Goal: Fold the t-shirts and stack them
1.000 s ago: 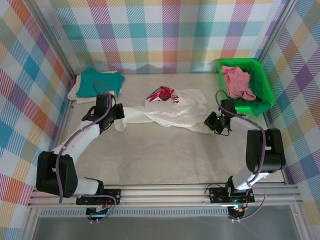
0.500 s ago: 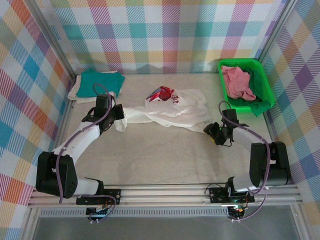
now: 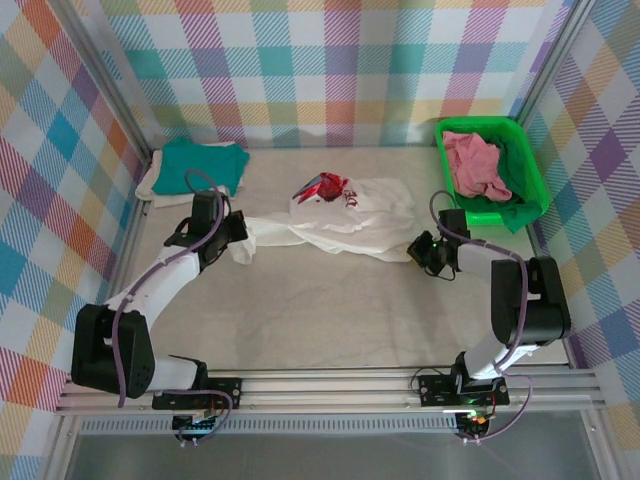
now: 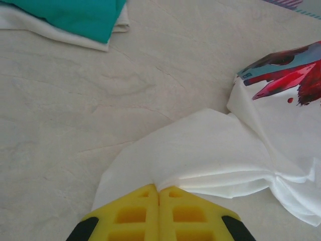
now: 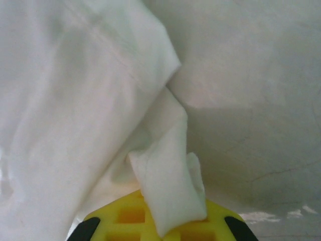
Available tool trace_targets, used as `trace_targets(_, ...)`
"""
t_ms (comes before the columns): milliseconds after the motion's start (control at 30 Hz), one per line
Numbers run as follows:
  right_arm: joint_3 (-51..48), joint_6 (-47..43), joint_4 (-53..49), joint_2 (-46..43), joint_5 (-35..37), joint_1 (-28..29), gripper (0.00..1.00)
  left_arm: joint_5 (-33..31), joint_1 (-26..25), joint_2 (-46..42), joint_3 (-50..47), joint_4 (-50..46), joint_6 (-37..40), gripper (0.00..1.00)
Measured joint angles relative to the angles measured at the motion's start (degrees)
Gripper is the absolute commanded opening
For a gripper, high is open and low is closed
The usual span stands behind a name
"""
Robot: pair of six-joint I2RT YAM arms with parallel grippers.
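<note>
A white t-shirt with a red-and-blue graphic lies crumpled across the middle of the table. My left gripper is shut on its left end, and the cloth fans out from between the yellow fingertips. My right gripper is shut on its right end, where a fold of white fabric drapes over the yellow fingers. A folded teal t-shirt rests on a cream one at the back left. A pink t-shirt sits in the basket.
The green plastic basket stands at the back right, close to the right arm. Plaid walls enclose the table on three sides. The folded stack lies just beyond the left gripper.
The right gripper drew back from the shirt's right end, opened, then returned and shut on the cloth. The left gripper stayed shut on the left end.
</note>
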Motion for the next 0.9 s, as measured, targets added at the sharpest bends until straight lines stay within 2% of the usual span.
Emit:
trace_targets(133,0.2,-2.4,-2.6,-8.0,1.4,0.8,0.0,-2.0,0.1,-6.8,-1.3,-0.5,0.4,0.0)
trace_targets(300,2.9,-7.7,-6.6,-26.3,4.3,3.5,0.0,-5.3,0.1,-21.8,-0.9,-0.8,4.6,0.0)
trace_targets(433,7.1,-11.3,-8.7,-35.7,5.9,5.4,0.0,-8.0,0.1,-27.4,4.9,-3.6,9.0,0.0)
trace_targets(667,17.1,-16.9,-11.3,-35.7,10.2,9.2,0.0,-10.0,0.1,-21.8,20.9,-7.3,14.8,0.0)
trace_targets(767,22.8,-19.5,-12.2,-32.1,12.3,10.2,0.0,-9.5,0.1,-13.8,32.3,-10.2,17.1,0.0)
trace_targets(900,33.4,-22.4,-11.9,-22.6,14.8,10.3,0.0,-7.5,0.1,0.6,49.4,-11.0,19.9,0.0)
